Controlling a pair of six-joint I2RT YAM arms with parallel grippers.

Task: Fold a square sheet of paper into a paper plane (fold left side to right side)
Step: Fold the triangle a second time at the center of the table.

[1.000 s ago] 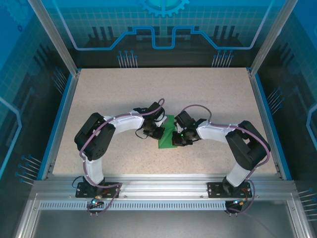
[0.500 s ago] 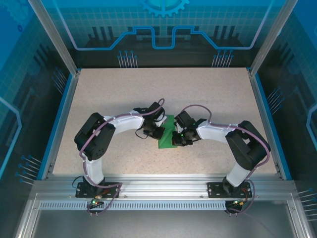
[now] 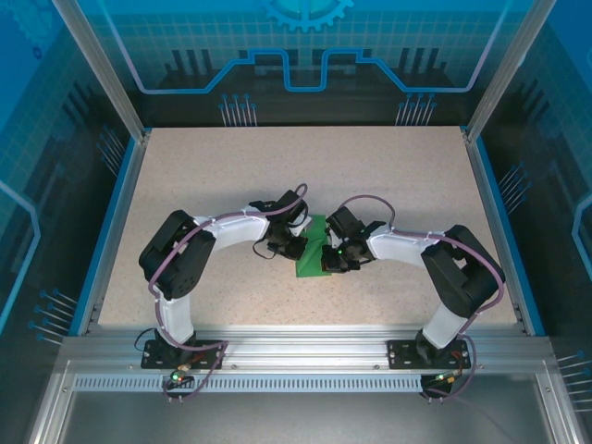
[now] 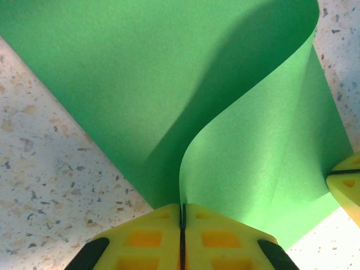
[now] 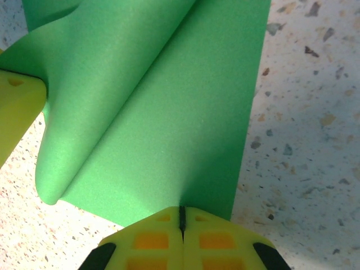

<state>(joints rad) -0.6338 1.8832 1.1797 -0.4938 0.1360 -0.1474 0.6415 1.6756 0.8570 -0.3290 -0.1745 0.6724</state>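
The left pincer [image 4: 183, 225] was shut tight, and its yellow jaws pinched one edge of the square sheet of paper [image 4: 140, 84]. The right pincer [image 5: 181, 216] was shut tight too, and it pinched another edge of the same green sheet. From above, the two pincers were very close together near the middle of the surface [image 3: 370, 176], with the paper between them. From the left pincer the paper rose and bent over in a soft curve toward the right pincer, so one part lay loosely over another part. It looked like a round roll, not a flat fold. I could see no sharp crease pressed down in it. So I think the job was only at its start: the left side was being brought over to the right side, but the fold was not pressed flat yet. All the other folds were left to do, since there was no pointed nose and no wings. The rest of the sheet lay on the speckled surface. I could read no words, brand or label on the paper or on the yellow jaws. The blue back wall [image 3: 305, 55] had line patterns and a gear shape, but no writing I could read.
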